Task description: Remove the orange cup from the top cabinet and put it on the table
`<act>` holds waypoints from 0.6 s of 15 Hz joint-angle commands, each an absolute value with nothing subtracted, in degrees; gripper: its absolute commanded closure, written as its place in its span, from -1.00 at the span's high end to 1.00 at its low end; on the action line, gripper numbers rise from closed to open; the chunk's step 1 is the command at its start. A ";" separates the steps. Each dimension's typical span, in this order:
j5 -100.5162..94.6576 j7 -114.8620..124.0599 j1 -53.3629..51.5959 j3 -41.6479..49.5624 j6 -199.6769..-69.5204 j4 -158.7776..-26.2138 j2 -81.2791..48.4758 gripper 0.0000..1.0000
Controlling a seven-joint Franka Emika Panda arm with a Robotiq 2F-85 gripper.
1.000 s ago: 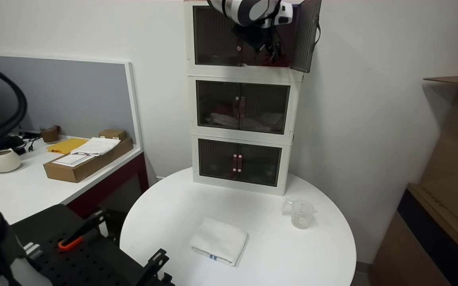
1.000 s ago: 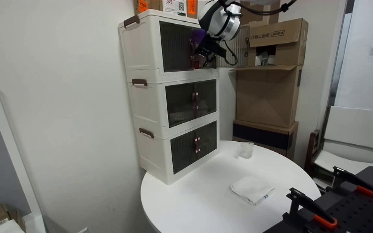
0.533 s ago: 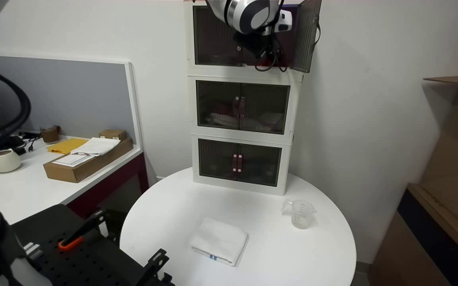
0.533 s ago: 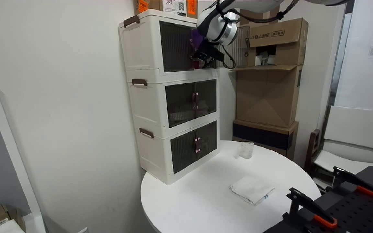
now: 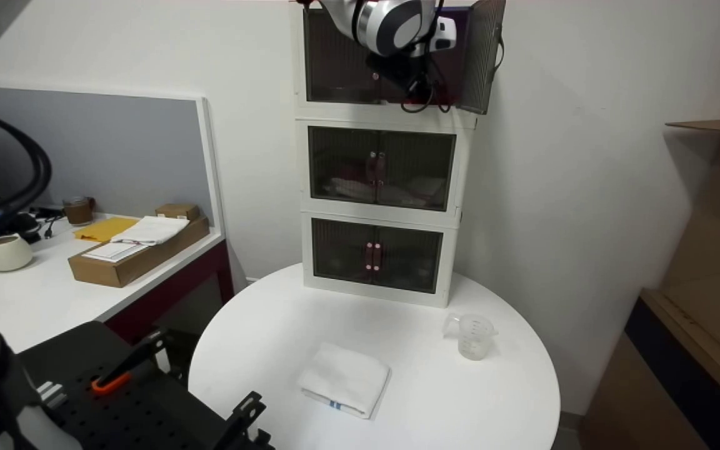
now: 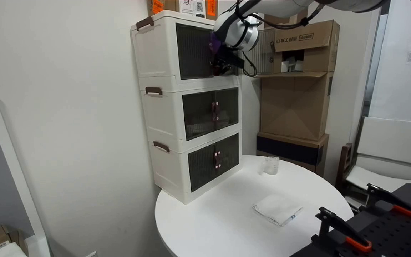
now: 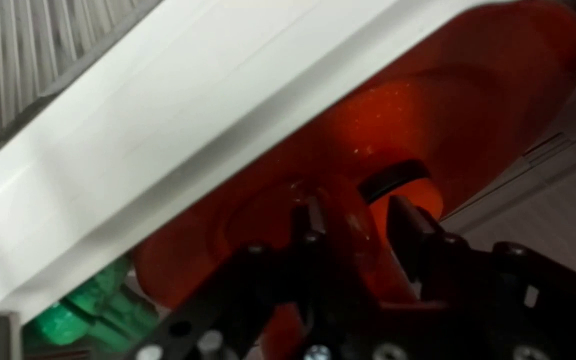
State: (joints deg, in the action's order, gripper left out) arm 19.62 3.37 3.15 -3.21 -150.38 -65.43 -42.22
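Observation:
The orange cup (image 7: 473,100) fills much of the wrist view as a red-orange shape, dark in shadow and partly cut off by a white edge. Its curved handle (image 7: 355,220) runs between the fingers of my gripper (image 7: 353,205). A gap shows between the handle and the right-hand finger (image 7: 408,225); contact on the left-hand side is too dark to make out. In both exterior views the gripper (image 6: 222,67) reaches into the opened right half of the top cabinet (image 5: 341,111), hiding most of the cup. Below stands the round white table (image 5: 260,350).
The top cabinet's ribbed door (image 5: 484,56) stands swung out beside the arm. A purple thing (image 6: 216,43) is inside, and a green object (image 7: 63,322) lies near the cup. On the table are a clear measuring cup (image 5: 475,337) and a folded white cloth (image 5: 344,380).
Over the last second the arm has dipped a little and pushed deeper into the top cabinet, covering more of the cup. Door, cloth and measuring cup have stayed put.

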 commanded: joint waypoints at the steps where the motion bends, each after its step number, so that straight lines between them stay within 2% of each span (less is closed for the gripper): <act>1: 17.46 5.64 2.70 -2.93 -151.00 -62.77 -43.56 -0.82; 2: 17.33 5.64 2.70 -2.87 -150.89 -62.83 -43.42 -0.98; 3: 17.15 5.64 2.70 -2.78 -150.79 -62.95 -43.26 -1.00; 5: 16.80 5.58 2.74 -2.70 -150.53 -63.34 -42.83 -0.93; 9: 16.57 5.25 3.09 -2.86 -149.98 -64.98 -41.42 -0.93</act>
State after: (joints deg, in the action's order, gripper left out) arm 18.28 3.40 3.09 -3.15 -150.39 -64.90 -42.21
